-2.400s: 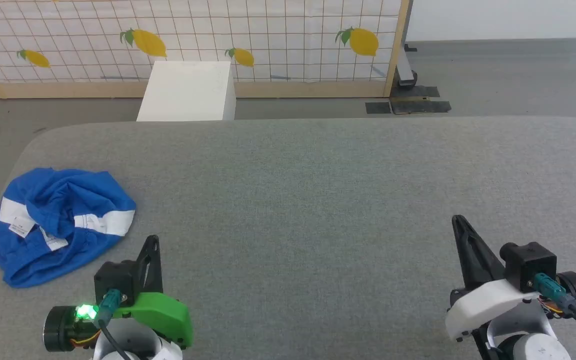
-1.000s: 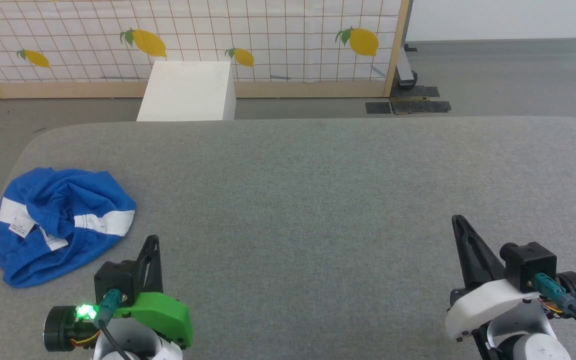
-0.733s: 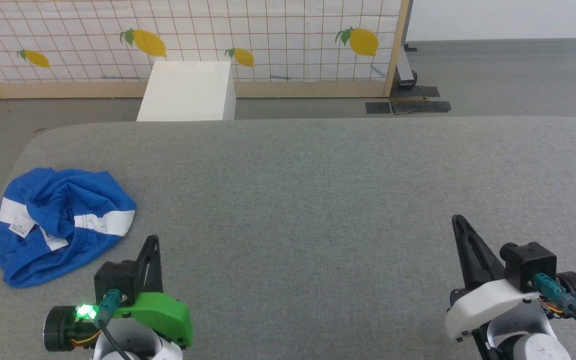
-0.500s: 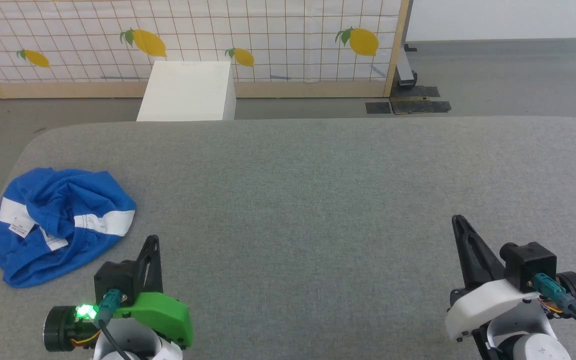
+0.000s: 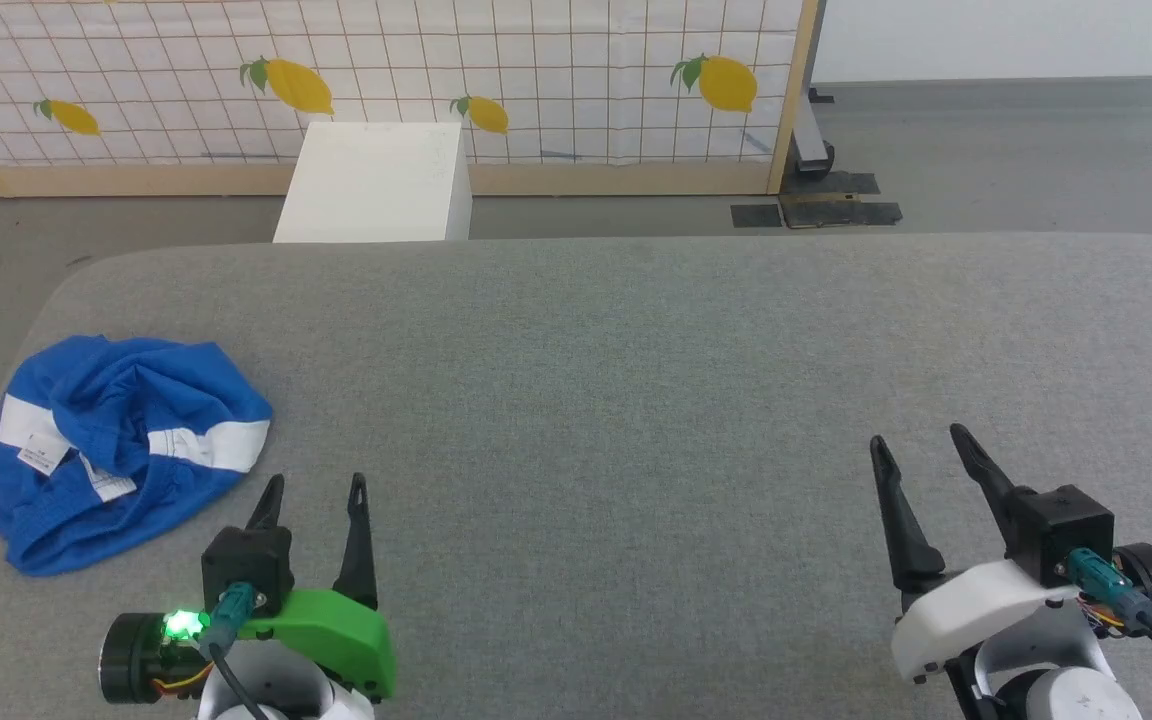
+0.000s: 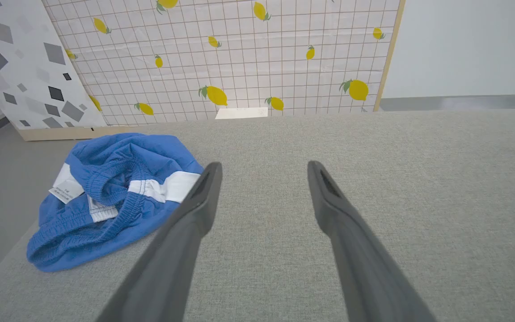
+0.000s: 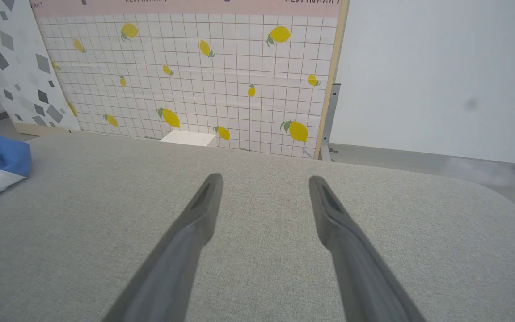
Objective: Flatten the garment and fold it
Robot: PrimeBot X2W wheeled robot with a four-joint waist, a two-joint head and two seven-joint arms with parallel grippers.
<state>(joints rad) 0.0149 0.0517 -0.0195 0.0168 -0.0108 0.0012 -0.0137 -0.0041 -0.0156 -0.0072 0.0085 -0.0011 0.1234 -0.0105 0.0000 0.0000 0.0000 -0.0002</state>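
Garment point(image 5: 136, 425) lies crumpled — white stripe point(image 5: 226, 445) running left to right.

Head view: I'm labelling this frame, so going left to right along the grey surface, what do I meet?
garment, crumpled near the left edge → left gripper, open → right gripper, open.

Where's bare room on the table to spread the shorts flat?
Bare: the table from the shorts across to its right edge, including everything between the left jaws and right jaws up to the far edge. Crowded: only along the left edge, where the crumpled shorts lie.
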